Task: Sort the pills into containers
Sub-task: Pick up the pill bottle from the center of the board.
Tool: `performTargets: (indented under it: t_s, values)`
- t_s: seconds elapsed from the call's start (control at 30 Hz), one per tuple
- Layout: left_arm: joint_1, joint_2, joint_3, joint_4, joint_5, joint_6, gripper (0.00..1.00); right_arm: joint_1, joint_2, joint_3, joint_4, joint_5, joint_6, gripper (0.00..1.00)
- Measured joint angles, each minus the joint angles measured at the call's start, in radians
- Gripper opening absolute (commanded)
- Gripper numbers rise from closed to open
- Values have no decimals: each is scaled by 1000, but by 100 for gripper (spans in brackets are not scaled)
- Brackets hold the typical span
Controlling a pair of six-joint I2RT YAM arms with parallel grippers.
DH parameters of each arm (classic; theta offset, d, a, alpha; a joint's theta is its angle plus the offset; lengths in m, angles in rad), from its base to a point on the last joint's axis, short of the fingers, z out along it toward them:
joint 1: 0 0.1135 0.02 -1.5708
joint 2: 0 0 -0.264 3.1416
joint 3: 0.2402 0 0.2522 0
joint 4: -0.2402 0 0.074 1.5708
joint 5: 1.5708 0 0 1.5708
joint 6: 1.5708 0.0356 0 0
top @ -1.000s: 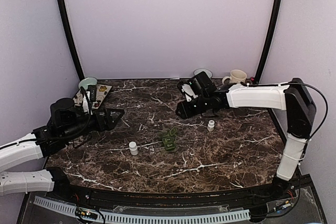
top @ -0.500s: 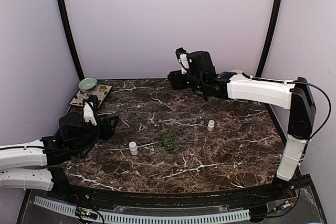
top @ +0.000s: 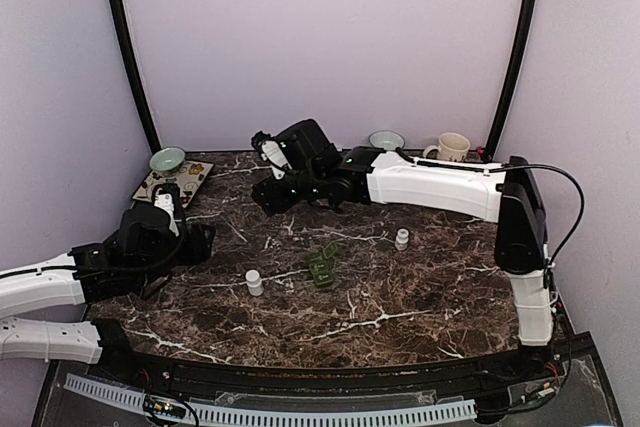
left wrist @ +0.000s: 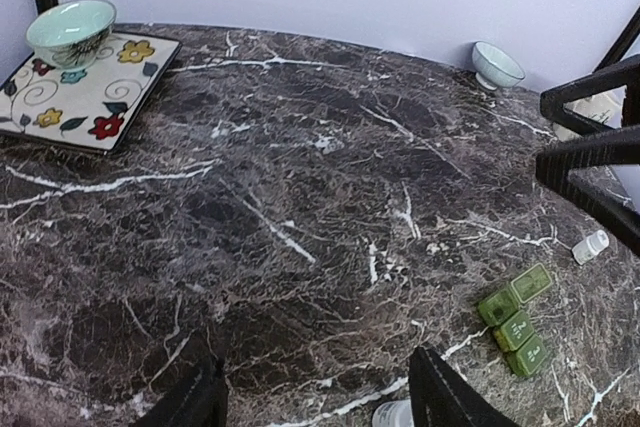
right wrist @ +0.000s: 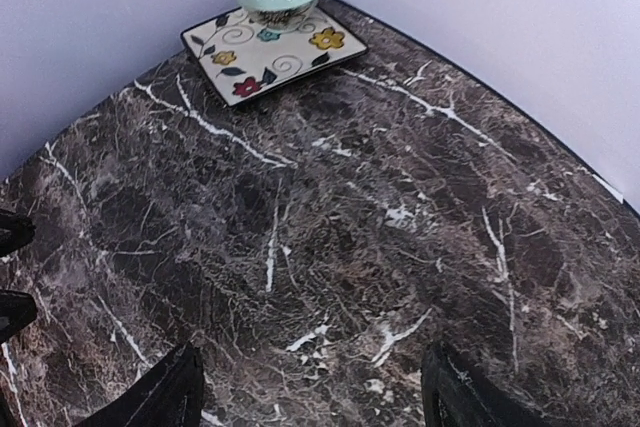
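The dark green container (top: 322,265), a short row of square compartments with lids, lies on the marble at centre; it also shows in the left wrist view (left wrist: 516,319). One white bottle (top: 254,282) stands to its left and another white bottle (top: 401,239) to its right. No loose pills show. My left gripper (top: 204,238) is open and empty, well above the table's left side (left wrist: 315,399). My right gripper (top: 263,196) is open and empty, reaching over the table's back left (right wrist: 310,397).
A floral tray (top: 190,175) with a pale green bowl (top: 167,158) sits at the back left corner. A small bowl (top: 386,139) and a cream mug (top: 452,147) stand at the back right. The right arm spans the back of the table.
My right arm has swung from the back centre to the left, toward the tray side. My left gripper has shifted only slightly.
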Motion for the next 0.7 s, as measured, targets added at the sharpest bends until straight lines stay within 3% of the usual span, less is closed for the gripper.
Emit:
performTargets:
  t_s: [0.23,0.7]
  values:
    - [0,-5,13,-139,-6,-114,71,92,159,208,-232,-23,22,74]
    - [0,-53,13,-298,19,-265,71,156,287,365,-504,-89,129,73]
